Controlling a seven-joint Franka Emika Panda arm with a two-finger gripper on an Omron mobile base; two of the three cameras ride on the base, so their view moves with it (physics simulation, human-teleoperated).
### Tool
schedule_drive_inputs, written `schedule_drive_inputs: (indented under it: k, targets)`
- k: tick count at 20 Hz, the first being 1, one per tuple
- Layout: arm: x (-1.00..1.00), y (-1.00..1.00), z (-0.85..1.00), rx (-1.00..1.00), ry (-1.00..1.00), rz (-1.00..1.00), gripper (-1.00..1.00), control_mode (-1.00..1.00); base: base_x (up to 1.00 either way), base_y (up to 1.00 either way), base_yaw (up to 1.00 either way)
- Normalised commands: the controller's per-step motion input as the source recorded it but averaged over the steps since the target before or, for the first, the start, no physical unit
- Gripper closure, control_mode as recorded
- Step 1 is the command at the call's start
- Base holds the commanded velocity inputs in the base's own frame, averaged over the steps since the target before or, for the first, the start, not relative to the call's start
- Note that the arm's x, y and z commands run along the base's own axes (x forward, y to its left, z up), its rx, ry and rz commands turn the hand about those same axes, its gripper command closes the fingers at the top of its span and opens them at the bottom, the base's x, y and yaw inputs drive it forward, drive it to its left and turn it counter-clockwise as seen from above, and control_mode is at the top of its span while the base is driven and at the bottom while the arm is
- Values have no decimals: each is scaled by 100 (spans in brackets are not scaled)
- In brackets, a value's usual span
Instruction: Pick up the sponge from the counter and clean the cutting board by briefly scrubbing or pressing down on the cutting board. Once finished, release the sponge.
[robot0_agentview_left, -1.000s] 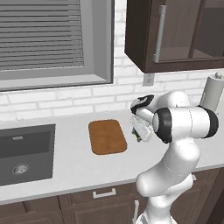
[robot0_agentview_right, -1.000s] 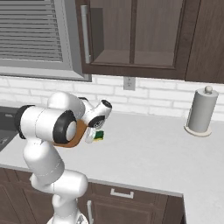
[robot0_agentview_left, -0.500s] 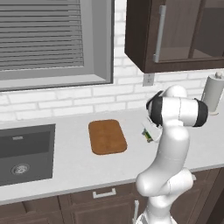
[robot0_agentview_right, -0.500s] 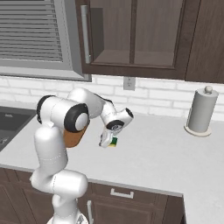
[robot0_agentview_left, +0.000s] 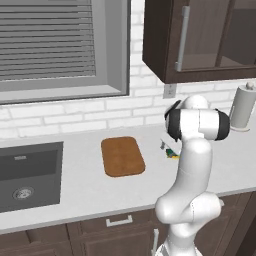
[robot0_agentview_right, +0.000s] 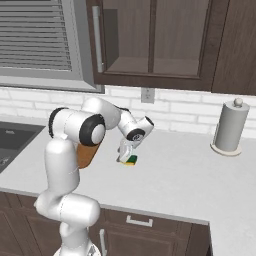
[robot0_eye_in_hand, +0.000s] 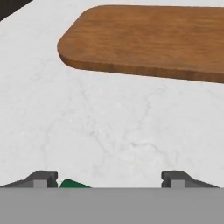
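Sponge (robot0_agentview_right: 131, 160) lies flat on the counter (robot0_agentview_right: 190, 175), green top over yellow layer, at about 3 o'clock from the cutting board (robot0_agentview_left: 122, 156) in the left base view, near it but apart, not touching. In the left base view sponge (robot0_agentview_left: 172, 153) shows as a small green-yellow bit just past the arm's elbow. Gripper (robot0_agentview_right: 125, 151) is down low right at the sponge, hand angled down toward the counter; in the right base view it sits just at the sponge's 10 o'clock side, close enough that contact can't be told. Hand view: two dark finger tips (robot0_eye_in_hand: 42, 178) stand wide apart at 7 and 5 o'clock of the picture, bare counter between them, jaws spread well open. A sliver of green sponge (robot0_eye_in_hand: 74, 184) shows just beside the inner side of the 7 o'clock tip, nothing clamped between the tips. Cutting board (robot0_eye_in_hand: 148, 39) fills the 12 o'clock part of the hand view, flat on the counter, rounded corner toward 10 o'clock, its surface bare. Sink (robot0_agentview_left: 27, 172) is sunk in the counter at 9 o'clock of the board in the left base view. Paper towel roll (robot0_agentview_right: 230, 126) stands upright on the counter at 3 o'clock, well apart from the sponge, near the brick wall. Dark wall cabinets (robot0_agentview_right: 155, 40) hang above.
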Motion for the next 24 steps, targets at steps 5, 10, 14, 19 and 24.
schedule_drive_inputs:
  k: [5, 10, 14, 19, 24]
  targets:
    - [0, 0, 0, -2, 0, 5, -100, -100, 0, 0, 0]
    - [-31, 19, 22, -4, -6, 0, -100, -100, 0, 0, 0]
    - [-75, 45, 44, -7, -16, -5, -100, -100, 0, 0, 0]
    - [-83, 62, 51, -3, -17, -19, -100, -100, 0, 0, 0]
    - [-86, 45, 66, 0, -10, -19, -100, -100, 0, 0, 0]
